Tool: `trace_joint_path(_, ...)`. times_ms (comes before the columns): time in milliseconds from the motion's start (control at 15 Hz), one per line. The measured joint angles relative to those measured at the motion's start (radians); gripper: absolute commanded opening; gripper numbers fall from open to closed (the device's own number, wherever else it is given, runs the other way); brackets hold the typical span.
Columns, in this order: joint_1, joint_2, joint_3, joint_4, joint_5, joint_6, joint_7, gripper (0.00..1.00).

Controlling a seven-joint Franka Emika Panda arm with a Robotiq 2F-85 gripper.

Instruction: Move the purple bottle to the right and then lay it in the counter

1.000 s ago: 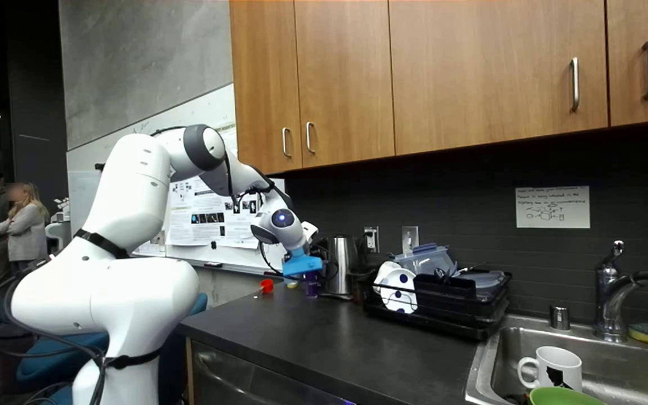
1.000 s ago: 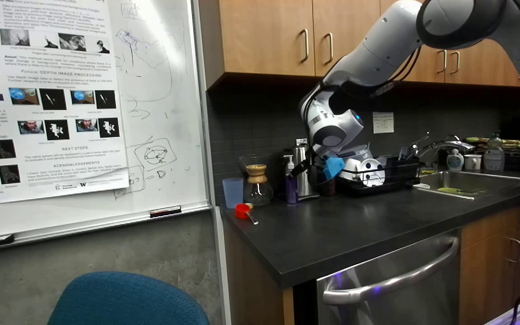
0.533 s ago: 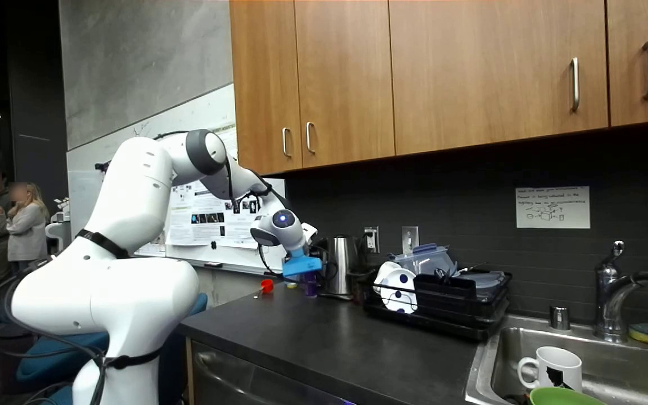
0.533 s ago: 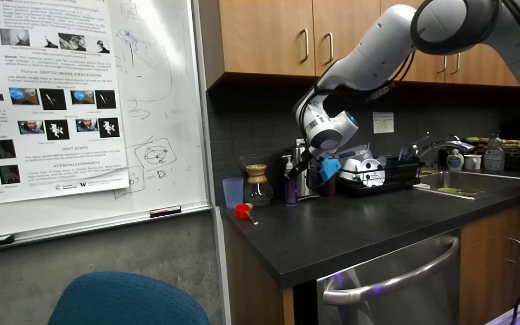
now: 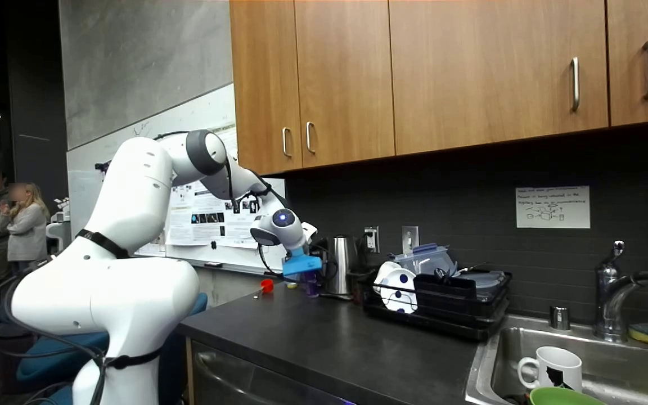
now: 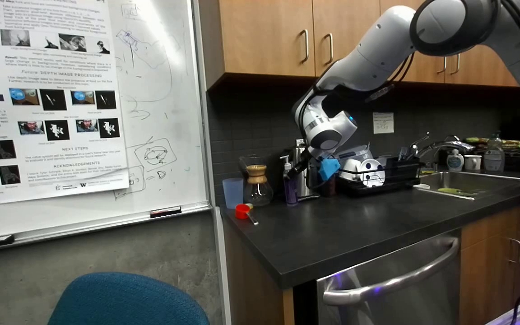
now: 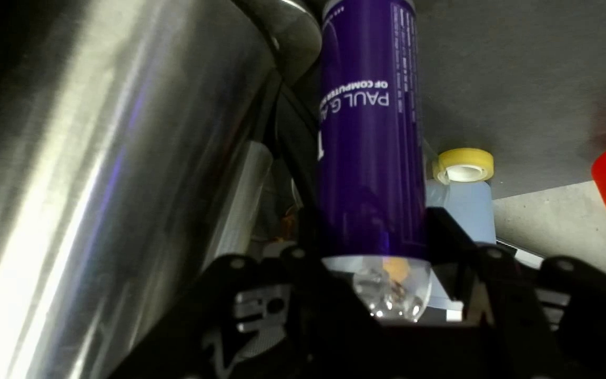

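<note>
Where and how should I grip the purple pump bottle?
On the purple pump bottle, likely the upper body, just under the clear shoulder; approach slanting down from the dish rack side, as the gripper holds it now: the straight cylinder suits a pinch, while the shoulder rounds inward.

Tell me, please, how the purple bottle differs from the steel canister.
The purple bottle has white lettering on it, while the steel canister is shiny silver. The bottle is slimmer and shorter than the canister. The bottle is between the fingers; the canister is not. Both are roughly cylindrical.
</note>
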Motion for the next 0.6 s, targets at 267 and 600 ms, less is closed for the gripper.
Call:
trace_joint_path(267, 0.008, -0.012, 0.0, -0.016, -0.002, 0.043, 0.008, 0.27)
trace_joint_path(600, 0.036, -0.088, 0.0, -0.111, -0.065, 0.118, 0.037, 0.27)
